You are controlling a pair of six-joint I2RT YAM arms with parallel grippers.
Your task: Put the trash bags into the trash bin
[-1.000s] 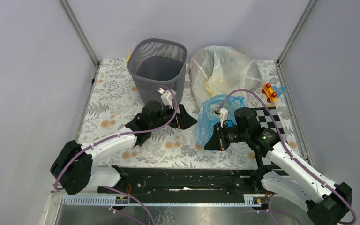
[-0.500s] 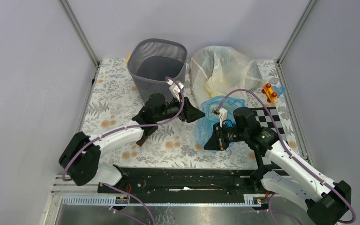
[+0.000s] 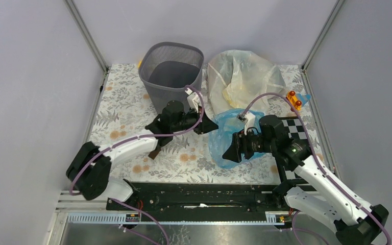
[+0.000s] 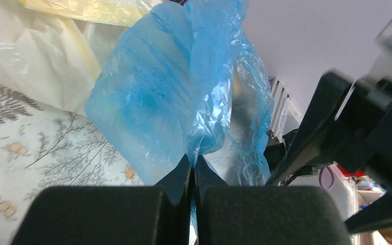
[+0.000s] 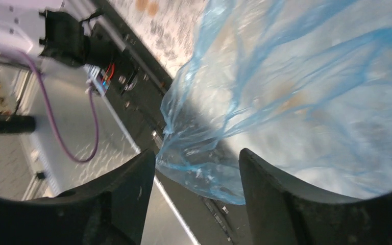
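While the left gripper (image 4: 192,164) pinches a fold of the blue bag (image 4: 153,102) tight, the right gripper (image 5: 198,168) stands spread, blue film between its fingers. Bin (image 3: 158,88) at the blue bag's eleven o'clock, white bag (image 3: 242,76) at twelve.

A robotics lab test cell is indicated. The work area is enclosed by plain grey wall panels (image 3: 25,76) held in aluminium corner posts (image 3: 88,38). Two white robot arms (image 3: 127,149) trailing purple cables (image 3: 265,97) are bolted to a black mounting rail (image 3: 199,191) at the near edge. A checkerboard calibration board (image 3: 302,125) is laid on the floral table cover (image 3: 125,109), at the right.
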